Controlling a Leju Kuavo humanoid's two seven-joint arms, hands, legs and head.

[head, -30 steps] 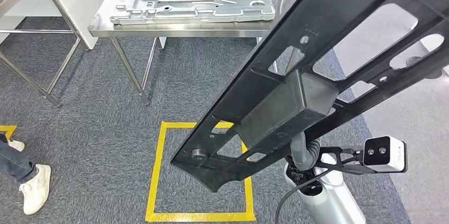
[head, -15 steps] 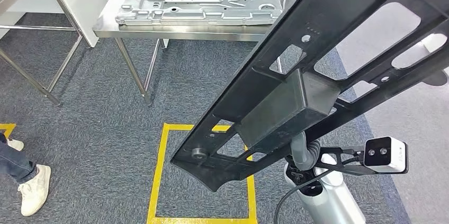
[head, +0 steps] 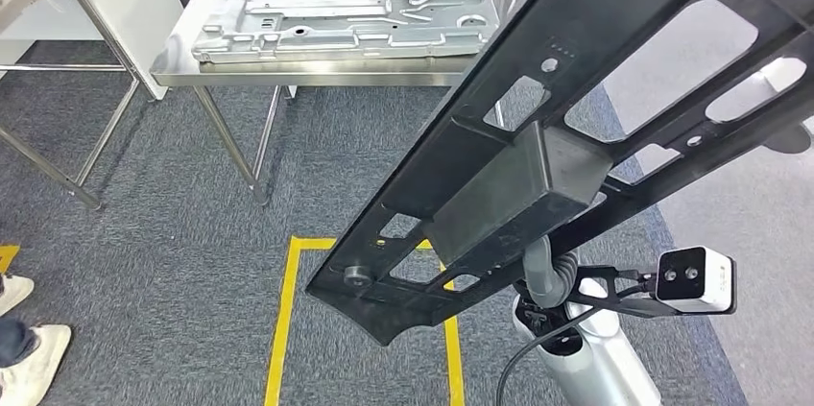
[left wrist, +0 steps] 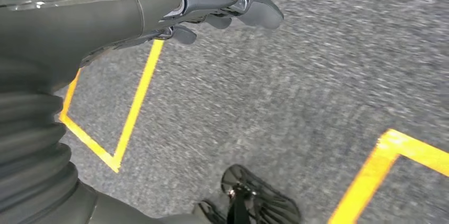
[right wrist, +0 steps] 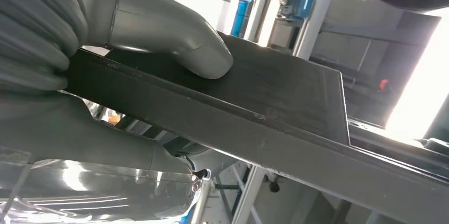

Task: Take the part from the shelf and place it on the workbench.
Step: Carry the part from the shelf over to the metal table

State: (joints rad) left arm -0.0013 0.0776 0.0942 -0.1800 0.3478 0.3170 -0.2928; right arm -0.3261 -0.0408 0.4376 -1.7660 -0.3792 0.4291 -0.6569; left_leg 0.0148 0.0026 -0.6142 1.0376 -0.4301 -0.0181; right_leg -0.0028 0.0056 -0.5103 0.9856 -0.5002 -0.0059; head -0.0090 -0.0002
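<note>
Two robot hands matter to you: the left robot hand (left wrist: 233,7) hangs over the carpet (head: 173,233) with fingers open, holding nothing, while the right robot hand (right wrist: 106,70) clamps the part (head: 538,166), thumb pressed on its flat face. You are in the carry step, I judge: at far left a person's shoe (head: 29,368), then the bench (head: 317,72) bearing a metal plate (head: 346,17), then the black part slanting up to the right, clear of the bench. Next you must close on the bench and lower the part level beside that plate; the right wrist view gives you the grip, the head view the bench.
</note>
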